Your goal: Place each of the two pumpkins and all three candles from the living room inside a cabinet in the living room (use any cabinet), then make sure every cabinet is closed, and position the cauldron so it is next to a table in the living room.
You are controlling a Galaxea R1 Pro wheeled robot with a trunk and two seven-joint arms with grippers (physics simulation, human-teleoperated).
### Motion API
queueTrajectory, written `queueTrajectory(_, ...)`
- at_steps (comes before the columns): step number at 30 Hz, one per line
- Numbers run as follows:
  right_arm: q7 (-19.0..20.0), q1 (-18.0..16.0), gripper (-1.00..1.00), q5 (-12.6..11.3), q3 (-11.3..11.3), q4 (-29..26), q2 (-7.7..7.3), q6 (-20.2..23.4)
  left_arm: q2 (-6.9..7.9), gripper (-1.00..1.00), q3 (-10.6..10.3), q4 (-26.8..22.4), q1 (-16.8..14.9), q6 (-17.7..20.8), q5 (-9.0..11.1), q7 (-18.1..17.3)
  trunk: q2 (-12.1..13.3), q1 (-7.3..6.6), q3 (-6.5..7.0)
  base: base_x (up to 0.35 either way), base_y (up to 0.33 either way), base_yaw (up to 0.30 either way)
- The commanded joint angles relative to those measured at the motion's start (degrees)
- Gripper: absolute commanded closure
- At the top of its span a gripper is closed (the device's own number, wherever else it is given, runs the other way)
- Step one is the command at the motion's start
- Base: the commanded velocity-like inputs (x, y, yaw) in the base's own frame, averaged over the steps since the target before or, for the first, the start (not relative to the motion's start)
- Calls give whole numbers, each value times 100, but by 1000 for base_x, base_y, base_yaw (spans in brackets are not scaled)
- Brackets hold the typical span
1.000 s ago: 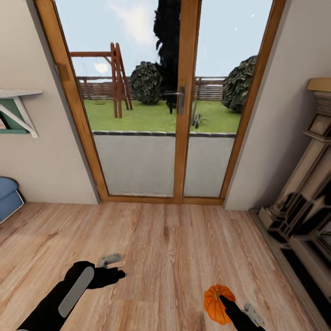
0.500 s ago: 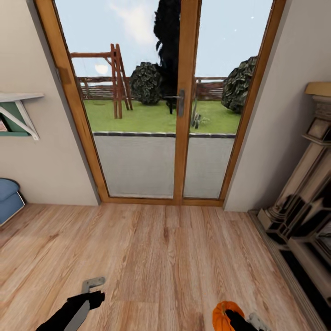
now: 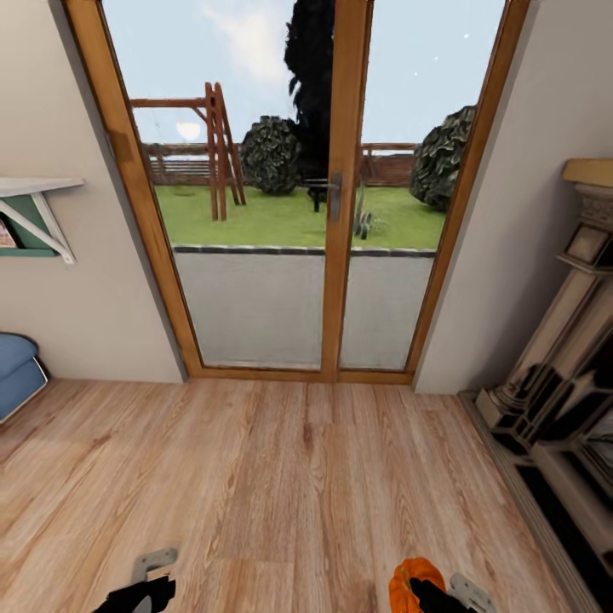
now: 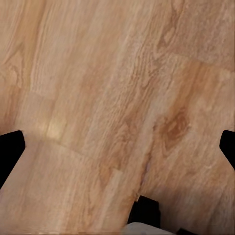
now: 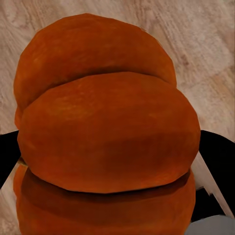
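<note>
Wood plank floor (image 3: pixel 306 477) runs up to a glazed double door (image 3: pixel 332 196) with a garden behind it; a fireplace surround (image 3: pixel 562 400) stands at the right edge, a wall shelf (image 3: pixel 34 204) and something blue at the left.

Pumpkin (image 3: pixel 407 586) sits low at the right in the head view, already between the right gripper's (image 3: pixel 426 592) fingers. The right wrist view confirms it: orange ribbed body (image 5: pixel 105 137) hard up against the camera, dark fingers either side of it. So the right claw is clamped on the pumpkin, carried above the floor.

Left gripper (image 3: pixel 140 587) is at the bottom left, one grey pad visible. In the left wrist view its fingertips (image 4: pixel 11 149) stand far apart at the frame edges with bare floor between: wide open, holding nothing.

Key relation: the load is already in the right claw, but no cabinet, table or cauldron is ahead. My read is that this is a transit step and the drop-off lies off to one side or behind, so the base must turn first. Left arm is free to pull a drawer.
</note>
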Motion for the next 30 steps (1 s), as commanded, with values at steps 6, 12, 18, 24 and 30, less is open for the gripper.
queueTrajectory(6,48,-4,100,-53,83,3,6,-141,-17,-100,-238,126,0,-62,57,39,239,-133,103,0,0,0)
queueTrajectory(12,25,-3,100,-51,180,3,-1,-223,-131,-100,-319,195,5,-106,51,44,480,-264,211,0,0,0)
queueTrajectory(18,3,-3,100,-51,207,9,2,-256,-146,-100,-323,200,8,-114,54,44,720,-396,318,0,0,0)
queueTrajectory(24,-1,-3,100,-51,209,3,5,-307,-154,-100,-337,200,14,-118,55,44,760,-418,336,0,0,0)
queueTrajectory(30,13,-2,100,-51,210,3,6,-418,-156,-100,-357,200,19,-119,54,44,760,-418,336,0,0,0)
